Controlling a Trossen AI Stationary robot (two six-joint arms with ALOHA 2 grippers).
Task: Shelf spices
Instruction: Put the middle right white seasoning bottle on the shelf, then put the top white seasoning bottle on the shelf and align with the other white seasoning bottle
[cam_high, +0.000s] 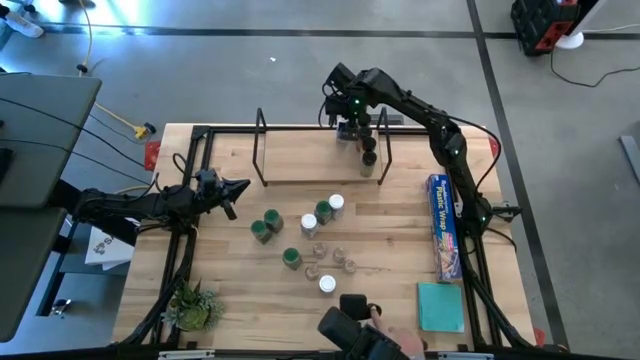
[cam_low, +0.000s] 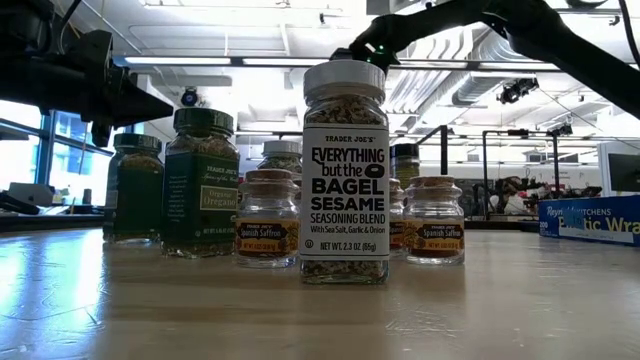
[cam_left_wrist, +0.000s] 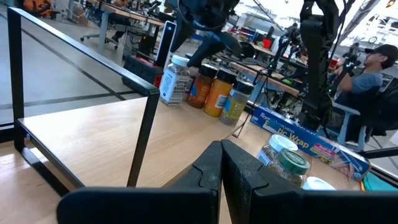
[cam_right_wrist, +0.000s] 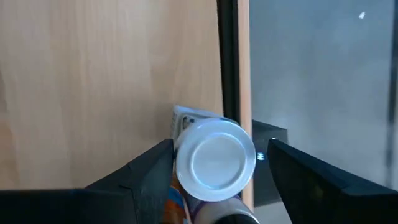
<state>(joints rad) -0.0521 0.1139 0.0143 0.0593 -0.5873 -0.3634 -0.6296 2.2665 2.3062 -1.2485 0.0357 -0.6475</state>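
Right gripper (cam_right_wrist: 214, 163) sits over the far right end of the shelf (cam_high: 310, 160), its fingers spread on either side of a white-lidded jar (cam_right_wrist: 215, 159); we see gaps between the lid and both fingers, so nothing is clamped. That jar stands on the shelf plank close to the right black hoop (cam_high: 383, 145). From the left wrist view we count four jars in a row there: the white-lidded one (cam_left_wrist: 176, 79), two orange-labelled ones (cam_left_wrist: 202, 85) (cam_left_wrist: 219, 92), and a clear one with a dark lid (cam_left_wrist: 237, 101).

On the wooden tabletop (cam_high: 240, 300) in front of the shelf we count a loose cluster from above: three green-lidded jars (cam_high: 272, 219) (cam_high: 260, 231) (cam_high: 291, 258), three white-lidded ones (cam_high: 336, 203) (cam_high: 309, 223) (cam_high: 327, 284), another green-lidded one (cam_high: 323, 211) and about four small saffron jars (cam_high: 338, 256). In the low view the nearest is an Everything but the Bagel jar (cam_low: 345, 170).

Left gripper (cam_high: 237, 187) hovers over the table's left side, well apart from the cluster, its fingers (cam_left_wrist: 208, 171) pressed together with nothing between them.

Along the right edge lies a blue Plastic Wrap box (cam_high: 445, 226), with a teal card (cam_high: 441, 305) just in front of it. A small plant (cam_high: 192, 305) stands at the near left corner. A person's hand (cam_high: 385, 330) shows at the near edge.
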